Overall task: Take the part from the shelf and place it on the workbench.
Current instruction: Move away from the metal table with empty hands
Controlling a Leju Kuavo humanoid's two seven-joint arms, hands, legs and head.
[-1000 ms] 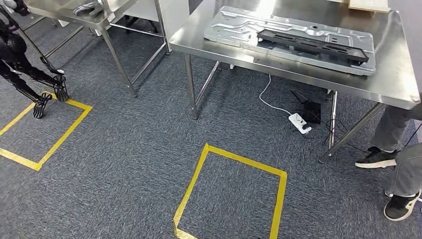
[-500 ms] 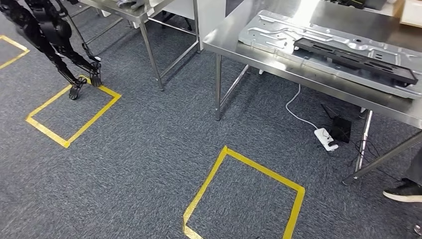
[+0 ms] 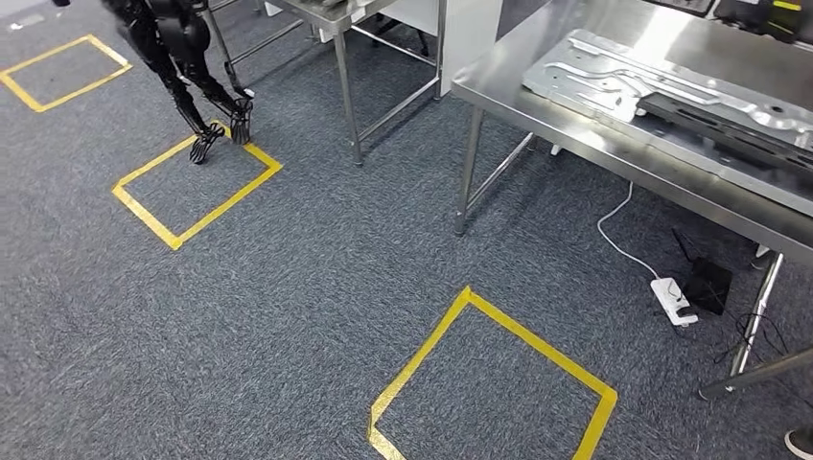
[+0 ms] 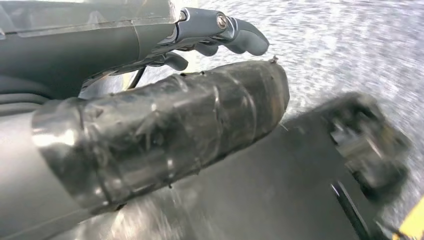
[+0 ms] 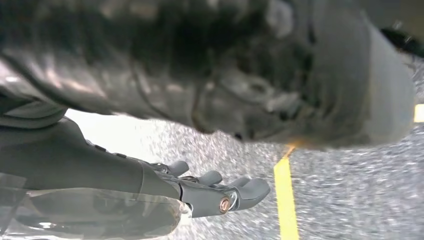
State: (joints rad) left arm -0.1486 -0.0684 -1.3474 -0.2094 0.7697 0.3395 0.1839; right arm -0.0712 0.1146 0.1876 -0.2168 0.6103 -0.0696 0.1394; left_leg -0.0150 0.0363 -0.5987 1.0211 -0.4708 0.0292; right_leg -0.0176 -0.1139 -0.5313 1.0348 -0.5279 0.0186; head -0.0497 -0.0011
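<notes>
part: long black moulded plastic strip with slots [image 3: 738, 125], lying flat on a pressed silver sheet-metal panel with ribs and cut-outs [image 3: 614, 81]; strip runs along the panel's near edge, its far end cut off by the frame edge
part location: on the stainless steel workbench with thin steel legs [image 3: 518, 91], at the upper right of the head view
left hand [image 4: 220, 35]: grey fingers slightly curled and apart, nothing between them, hanging over blurred carpet
right hand [image 5: 215, 192]: grey fingers stretched out side by side with small gaps, holding nothing, above carpet and a yellow tape line
floor: blue-grey speckled carpet [image 3: 316, 278] with yellow tape squares, one near centre bottom [image 3: 494, 379], one to the left [image 3: 197, 187], one at the top left corner [image 3: 62, 72]
under bench: white power strip with white cable [image 3: 671, 299], small black box [image 3: 709, 285] just beside it
room: second steel table [image 3: 350, 14] at top centre; black humanoid robot figure [image 3: 187, 67] standing at the left tape square; a shoe tip [image 3: 801, 441] at the bottom right corner
</notes>
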